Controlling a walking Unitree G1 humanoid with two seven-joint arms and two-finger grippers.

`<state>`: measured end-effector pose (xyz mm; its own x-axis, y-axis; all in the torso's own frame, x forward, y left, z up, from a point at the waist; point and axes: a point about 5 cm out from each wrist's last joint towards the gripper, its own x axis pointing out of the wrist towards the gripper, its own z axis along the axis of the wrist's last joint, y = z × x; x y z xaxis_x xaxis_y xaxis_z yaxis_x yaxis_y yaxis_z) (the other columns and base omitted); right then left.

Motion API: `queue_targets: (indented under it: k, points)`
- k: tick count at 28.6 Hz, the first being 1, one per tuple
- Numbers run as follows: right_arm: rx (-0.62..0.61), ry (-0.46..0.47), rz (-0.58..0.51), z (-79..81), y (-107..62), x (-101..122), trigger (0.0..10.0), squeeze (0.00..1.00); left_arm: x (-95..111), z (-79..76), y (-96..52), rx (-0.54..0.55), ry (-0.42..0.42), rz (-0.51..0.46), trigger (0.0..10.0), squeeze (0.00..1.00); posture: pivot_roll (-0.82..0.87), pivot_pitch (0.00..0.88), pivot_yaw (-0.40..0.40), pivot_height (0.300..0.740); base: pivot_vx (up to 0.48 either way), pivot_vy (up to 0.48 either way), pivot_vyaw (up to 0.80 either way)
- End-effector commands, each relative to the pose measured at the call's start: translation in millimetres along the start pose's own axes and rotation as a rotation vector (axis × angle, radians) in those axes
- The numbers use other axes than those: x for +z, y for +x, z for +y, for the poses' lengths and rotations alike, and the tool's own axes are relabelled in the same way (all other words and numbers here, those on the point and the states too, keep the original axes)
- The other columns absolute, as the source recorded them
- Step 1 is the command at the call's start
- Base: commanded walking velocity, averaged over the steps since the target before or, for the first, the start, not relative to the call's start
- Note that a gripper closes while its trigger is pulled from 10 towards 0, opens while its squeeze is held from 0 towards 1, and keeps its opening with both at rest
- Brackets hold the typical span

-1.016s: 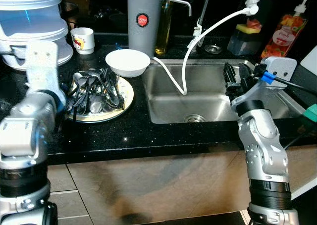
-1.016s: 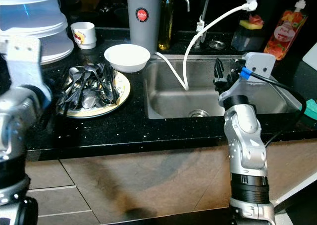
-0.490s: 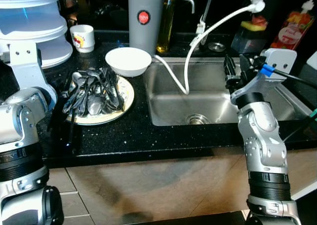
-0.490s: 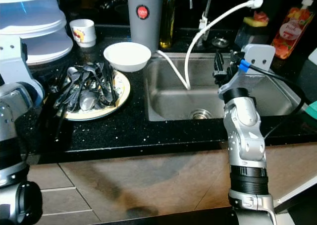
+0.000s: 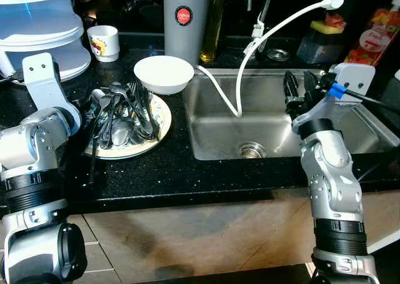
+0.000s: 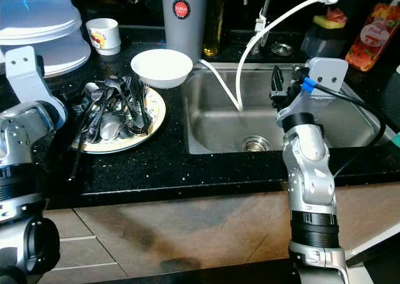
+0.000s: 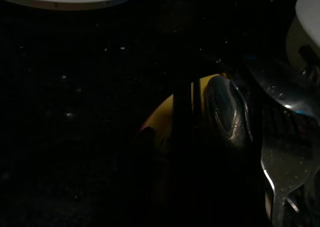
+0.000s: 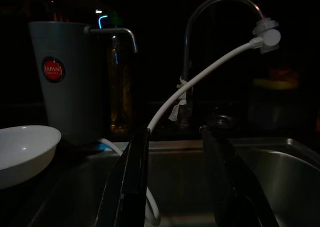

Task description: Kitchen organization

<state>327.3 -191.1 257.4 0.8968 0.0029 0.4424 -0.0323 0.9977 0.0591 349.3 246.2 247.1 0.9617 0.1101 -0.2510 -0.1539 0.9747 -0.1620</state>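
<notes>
A yellow-rimmed plate (image 5: pixel 160 129) on the black counter holds a heap of spoons and forks (image 5: pixel 122 118). My left gripper (image 5: pixel 87 131) sits low at the plate's left edge. The left wrist view is dark, showing the plate rim (image 7: pixel 160 112), a spoon (image 7: pixel 227 112) and a fork (image 7: pixel 280 162) close ahead. A white bowl (image 5: pixel 164 73) stands just behind the plate. Over the sink's right half my right gripper (image 5: pixel 300 89) hangs open, and its fingers (image 8: pixel 132 187) have nothing between them.
The steel sink (image 5: pixel 212 140) has a white hose (image 5: pixel 250 52) dangling into it from the tap. Behind stand a grey jug (image 5: pixel 184 21), an oil bottle (image 5: pixel 217 21), a cup (image 5: pixel 103 42), stacked white containers (image 5: pixel 40 27) and a soap bottle (image 5: pixel 378 30).
The camera has tilted slightly, shifting the whole scene. My left arm has drawn back and dropped lower beside the plate. The right gripper holds its place over the sink.
</notes>
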Motion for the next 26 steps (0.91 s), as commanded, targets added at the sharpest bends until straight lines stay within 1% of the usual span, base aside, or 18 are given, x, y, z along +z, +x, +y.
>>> queue_targets:
  k: [1, 6, 8, 12, 13, 14, 15, 17, 18, 19, 21, 23, 26]
  points:
    - [-0.014, -0.002, -0.009, -2.2, -1.6, 1.8, 10.0, 0.00, -17.1, 3.0, 4.9, 0.038, 0.064, 0.078, 0.0, 0.00, 0.07, 0.000, -0.043, 0.740, 0.000, 0.000, 0.00]
    - [-0.013, -0.002, -0.008, -2.5, -0.8, 1.7, 10.0, 0.00, -18.2, 4.7, 6.2, 0.065, 0.081, 0.072, 0.0, 0.00, 0.07, 0.000, -0.047, 0.740, 0.000, 0.000, 0.00]
    - [-0.012, -0.001, -0.010, -2.3, -0.3, 2.0, 10.0, 0.00, -15.3, 7.1, 6.2, 0.102, 0.121, 0.045, 0.0, 0.00, 0.07, 0.000, -0.047, 0.740, 0.000, 0.000, 0.00]
    - [-0.010, 0.001, -0.011, -1.6, 0.2, 2.2, 10.0, 0.00, -10.1, 8.5, 6.3, 0.124, 0.111, 0.017, 0.0, 0.00, 0.07, 0.000, -0.047, 0.740, 0.000, 0.000, 0.00]
    - [-0.010, 0.002, -0.011, -1.6, 0.2, 2.2, 10.0, 0.00, -4.7, 8.8, 5.6, 0.141, 0.118, -0.022, 0.0, 0.00, 0.07, 0.000, -0.047, 0.740, 0.000, 0.000, 0.00]
    - [-0.010, 0.002, -0.011, -1.6, 0.2, 2.2, 10.0, 0.00, -4.7, 8.8, 5.6, 0.141, 0.118, -0.022, 0.0, 0.00, 0.07, 0.000, -0.047, 0.740, 0.000, 0.000, 0.00]
    - [-0.011, 0.002, -0.011, -1.6, 0.1, 2.2, 10.0, 0.00, -0.9, 9.0, 5.1, 0.152, 0.122, -0.049, 0.0, 0.00, 0.07, 0.000, -0.047, 0.740, 0.000, 0.000, 0.00]
    - [-0.012, 0.002, -0.011, -1.6, -0.2, 2.2, 10.0, 0.00, 11.0, 6.8, 3.0, 0.161, 0.133, -0.137, 0.0, 0.00, 0.07, 0.000, -0.047, 0.740, 0.000, 0.000, 0.00]
    - [-0.012, 0.001, -0.012, -1.7, -0.5, 2.3, 10.0, 0.00, 19.6, 4.4, 0.7, 0.168, 0.159, -0.197, 3.5, 0.00, 0.07, 0.000, -0.047, 0.740, 0.000, 0.000, 0.00]
    - [-0.013, 0.001, -0.012, -1.9, -0.8, 2.4, 10.0, 0.00, 28.3, 1.2, -1.9, 0.160, 0.158, -0.258, 10.0, 0.00, 0.07, 0.000, -0.047, 0.740, 0.000, 0.000, 0.00]
    - [-0.015, -0.001, -0.013, -2.3, -1.4, 2.8, 10.0, 0.00, 40.0, -3.9, -6.0, 0.146, 0.146, -0.340, 10.0, 0.00, 0.07, 0.000, -0.047, 0.740, 0.000, 0.000, 0.00]
    - [-0.016, -0.003, -0.013, -2.5, -1.5, 2.9, 10.0, 0.00, 42.0, -5.0, -6.8, 0.145, 0.147, -0.355, 10.0, 0.00, 0.07, 0.000, -0.047, 0.740, 0.000, 0.000, 0.00]
    - [-0.020, -0.003, -0.014, -3.4, -1.5, 2.8, 10.0, 0.00, 45.3, -13.4, -7.7, 0.097, 0.156, -0.376, 10.0, 0.00, 0.06, 0.000, -0.041, 0.740, 0.000, 0.000, 0.00]
